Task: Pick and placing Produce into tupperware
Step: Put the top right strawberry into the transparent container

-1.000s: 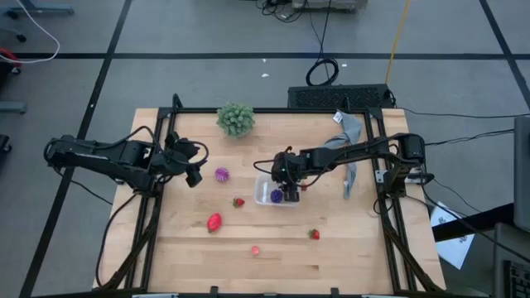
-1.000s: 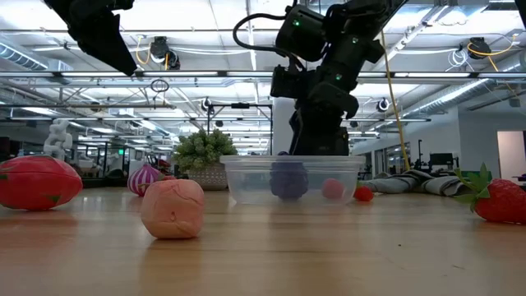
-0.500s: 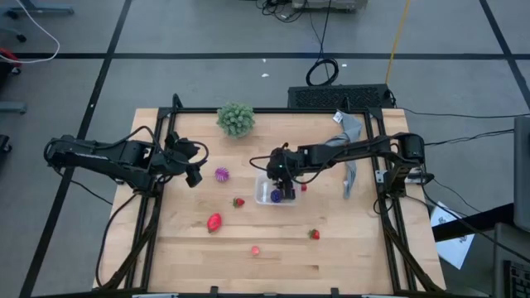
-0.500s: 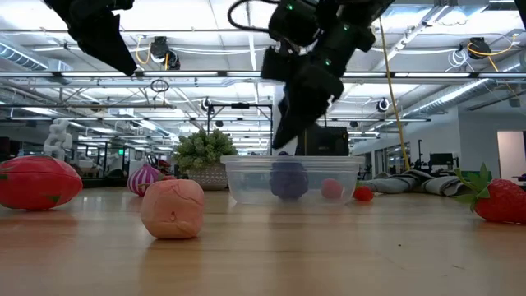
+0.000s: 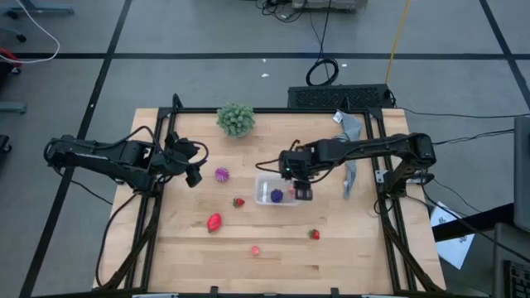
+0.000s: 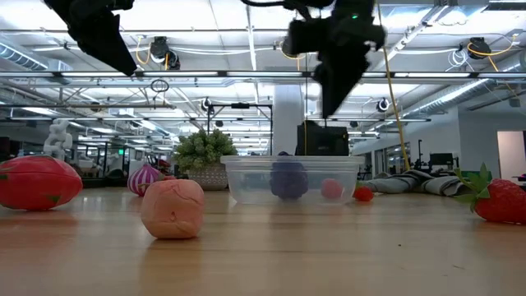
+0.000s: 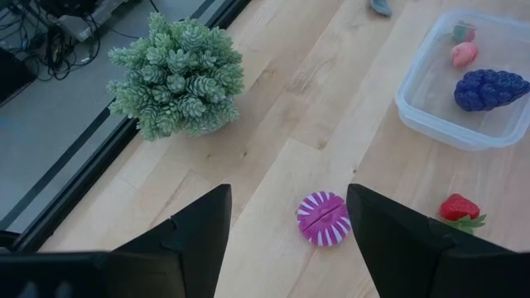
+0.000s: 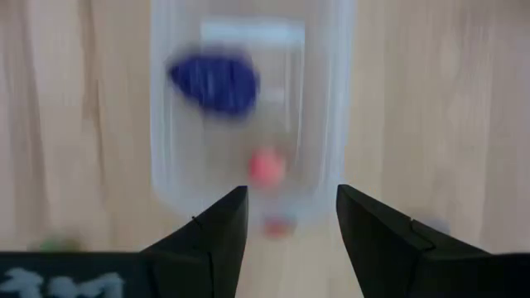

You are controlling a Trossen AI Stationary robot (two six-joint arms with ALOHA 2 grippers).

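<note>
since a second ago your right gripper (image 5: pixel 303 193) has lifted off the tupperware (image 5: pixel 267 187), jaws open, empty; pink piece (image 7: pixel 464 54) delivered, more produce waits.

Floor (image 5: pixel 207 79) around the wooden table (image 5: pixel 273 257): grey, crossed by dark tape lines, with a black coiled cable (image 5: pixel 322 71) and a dark keyboard-like unit (image 5: pixel 339 97) lying just beyond the table's far edge. Low view shows a large open hall behind the table: white ceiling with exposed beams and pipes (image 6: pixel 205 78), round ceiling fixtures (image 6: pixel 160 49), a white column (image 6: pixel 283 123). A yellow cable (image 6: pixel 393 107) hangs down; dark monitors (image 6: pixel 436 160) stand far back.
</note>
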